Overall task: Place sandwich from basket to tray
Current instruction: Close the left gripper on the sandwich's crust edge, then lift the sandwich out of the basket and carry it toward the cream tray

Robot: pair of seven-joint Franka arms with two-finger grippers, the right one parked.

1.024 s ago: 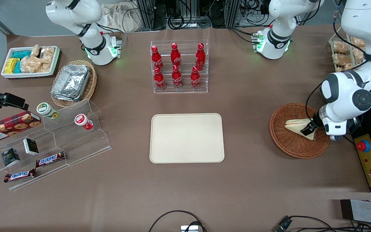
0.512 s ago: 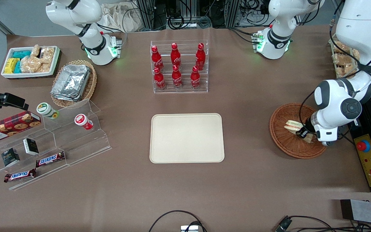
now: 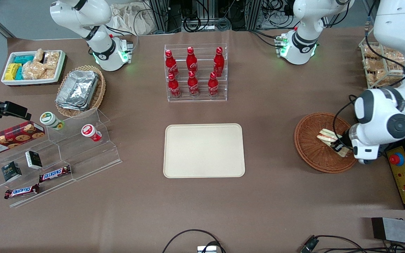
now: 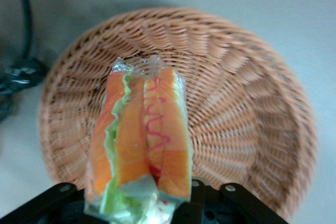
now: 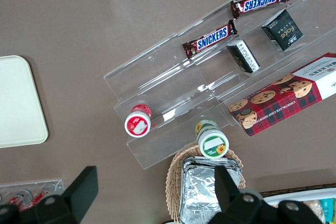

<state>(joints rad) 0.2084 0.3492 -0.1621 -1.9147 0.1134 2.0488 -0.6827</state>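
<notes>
The sandwich [image 3: 328, 137] is a wrapped white-bread half with orange and green filling [image 4: 139, 140]. My gripper [image 3: 338, 146] is shut on its lower end and holds it over the basket [image 3: 311, 149], cut edge facing the wrist camera. The round reddish-brown wicker basket [image 4: 247, 98] lies under it at the working arm's end of the table, with nothing else in it. Black fingers [image 4: 206, 199] press the wrapper from both sides around the gripper [image 4: 139, 205]. The cream tray [image 3: 204, 150] lies bare at the table's middle.
A clear rack of red bottles [image 3: 195, 73] stands farther from the front camera than the tray. A control box with a red button [image 3: 396, 160] sits beside the basket. A wire rack of bagged snacks [image 3: 381, 65] is at the working arm's end; stepped acrylic shelves [image 3: 58, 154] toward the parked arm's.
The sandwich lay flat in the basket with the gripper on it; it now hangs tilted up in the gripper. The wrist shifted slightly toward the table's middle, then back.
</notes>
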